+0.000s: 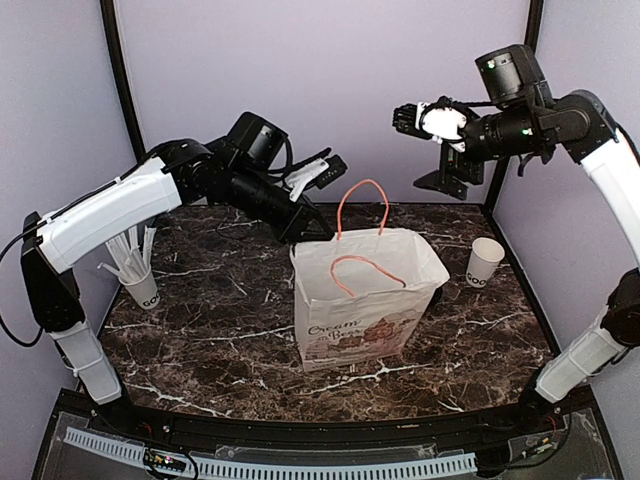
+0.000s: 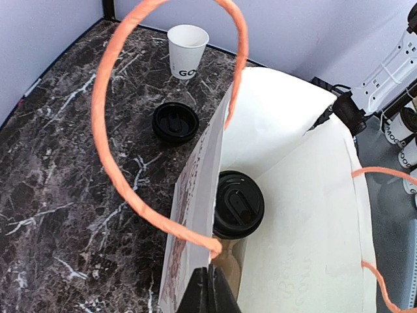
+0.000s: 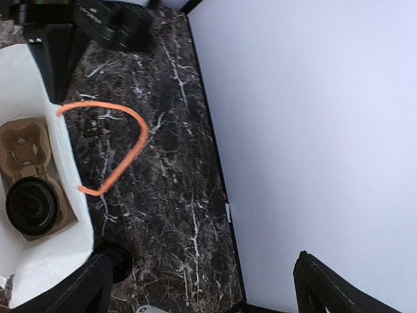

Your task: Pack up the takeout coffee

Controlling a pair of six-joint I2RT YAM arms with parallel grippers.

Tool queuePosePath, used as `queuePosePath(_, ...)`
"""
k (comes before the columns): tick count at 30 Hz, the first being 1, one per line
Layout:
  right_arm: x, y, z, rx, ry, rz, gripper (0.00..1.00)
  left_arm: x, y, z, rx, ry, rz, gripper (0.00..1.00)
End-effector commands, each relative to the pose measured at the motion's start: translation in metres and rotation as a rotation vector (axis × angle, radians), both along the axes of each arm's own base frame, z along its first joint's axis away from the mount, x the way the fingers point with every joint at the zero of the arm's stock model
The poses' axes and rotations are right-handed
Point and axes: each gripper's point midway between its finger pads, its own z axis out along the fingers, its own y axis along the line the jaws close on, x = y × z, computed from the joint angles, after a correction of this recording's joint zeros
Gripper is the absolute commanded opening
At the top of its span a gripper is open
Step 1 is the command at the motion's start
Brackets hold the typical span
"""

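My left gripper (image 2: 208, 291) pinches the paper bag (image 2: 306, 215) rim, steadying it; takeout coffee (image 2: 238, 203) sits inside; right gripper (image 3: 203, 261) released, empty.

takeout coffee (image 2: 238, 203): body hidden in paper bag (image 2: 300, 215) | left tool (image 2: 208, 287): cut off at bottom edge

- A robot test booth dressed as a café counter, not a real shop.
- Plain lilac walls (image 1: 330, 90) and black frame posts (image 1: 118, 80) box in the space on three sides.
- A white-and-black robot arm (image 1: 110, 215) rises at each near corner of a dark marble-look tabletop (image 1: 200, 340).
- Café props sit on it: a printed paper bag (image 1: 365, 300) with orange handles, a branded paper cup (image 1: 486, 260), a cup of wrapped straws (image 1: 135, 272).
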Motion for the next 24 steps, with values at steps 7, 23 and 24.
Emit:
queuePosePath(7, 0.070, -0.070, 0.002, 0.115, -0.040, -0.274, 0.99, 0.028, 0.031, 0.014, 0.153, -0.249, 0.086, 0.00)
queuePosePath(23, 0.067, -0.083, -0.051, 0.067, 0.101, -0.303, 0.99, -0.010, 0.019, 0.027, -0.080, -0.171, 0.026, 0.00)
queuePosePath(24, 0.069, -0.084, -0.048, 0.075, 0.095, -0.308, 0.99, -0.013, 0.018, 0.024, -0.079, -0.165, 0.020, 0.00)
